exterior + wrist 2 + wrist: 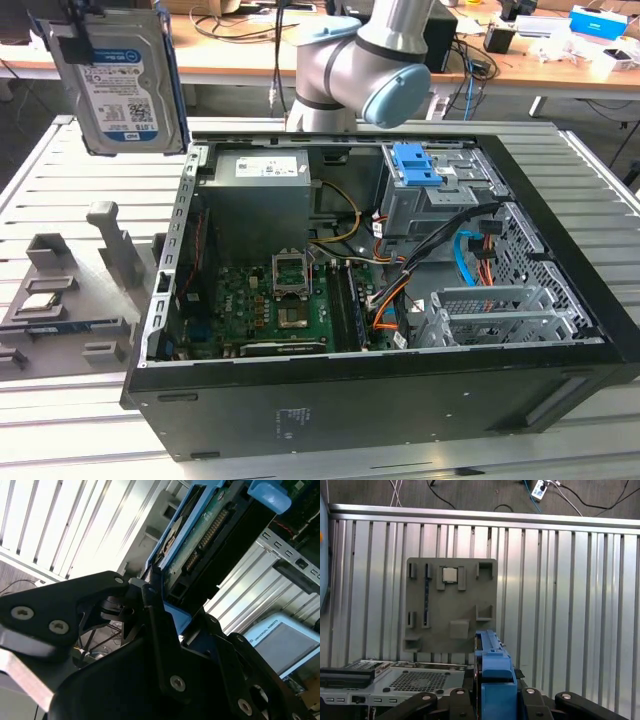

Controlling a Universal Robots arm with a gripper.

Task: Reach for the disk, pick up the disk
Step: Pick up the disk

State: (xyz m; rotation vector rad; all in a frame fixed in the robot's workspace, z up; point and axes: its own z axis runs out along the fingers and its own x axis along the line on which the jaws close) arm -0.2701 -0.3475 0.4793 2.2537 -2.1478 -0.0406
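- The gripper (495, 696) is clamped on the disk (120, 85), with its fingers (527, 700) tight against the blue side rails.
- The disk hangs upright in the air at the exterior view's far left, label showing, above the slatted table (60, 160) and beside the open computer case (400, 400).
- A grey tray (451, 605) holding a chip (450, 574) lies on the table below.
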